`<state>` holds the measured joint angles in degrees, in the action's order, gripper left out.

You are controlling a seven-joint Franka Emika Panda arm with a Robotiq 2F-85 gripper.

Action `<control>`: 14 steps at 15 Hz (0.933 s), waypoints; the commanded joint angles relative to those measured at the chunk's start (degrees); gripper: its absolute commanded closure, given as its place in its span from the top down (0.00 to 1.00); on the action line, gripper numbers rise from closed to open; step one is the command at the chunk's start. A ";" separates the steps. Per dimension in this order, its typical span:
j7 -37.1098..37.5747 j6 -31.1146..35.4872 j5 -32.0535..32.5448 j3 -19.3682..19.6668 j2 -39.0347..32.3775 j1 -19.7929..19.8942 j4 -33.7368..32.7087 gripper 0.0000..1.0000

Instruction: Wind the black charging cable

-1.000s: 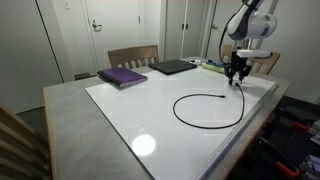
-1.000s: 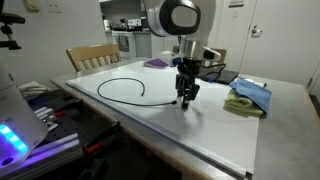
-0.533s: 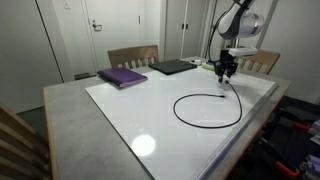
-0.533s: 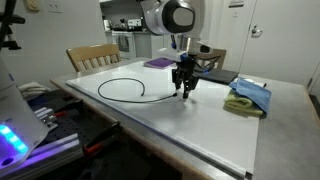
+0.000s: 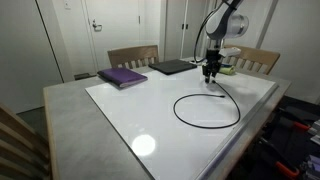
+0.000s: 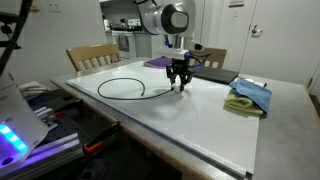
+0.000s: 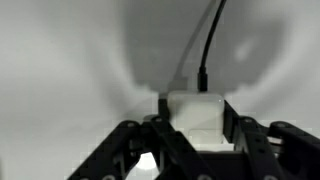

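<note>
Claw: your gripper (image 5: 210, 76) is narrow, pinching a white plug block (image 7: 195, 108).
Cable: the black charging cable (image 5: 175, 108) lies in one open loop on the white tabletop (image 5: 120, 110), at 6 o'clock of your claw.
Wrist view: the cord leaves the block toward 12 o'clock.
Nearby: a black laptop (image 5: 172, 67) sits at 9 o'clock of your claw.

Rest of black charging cable (image 7: 208, 40) in frame

White rounded arm (image 5: 222, 20), dark joint caps; black gripper (image 5: 210, 78), linkage fingers.
</note>
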<state>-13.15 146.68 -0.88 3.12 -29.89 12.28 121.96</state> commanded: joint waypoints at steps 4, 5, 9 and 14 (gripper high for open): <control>-0.14 -0.15 0.07 0.01 -0.39 0.07 -0.36 0.51; -0.15 -0.15 0.08 0.01 -0.42 0.07 -0.37 0.26; -4.12 -1.05 6.24 0.42 -0.92 -1.86 -1.94 0.26; -10.85 -1.21 11.18 -2.66 -2.22 -3.56 -4.85 0.26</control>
<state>-19.53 146.66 8.28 2.16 -30.49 9.44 120.10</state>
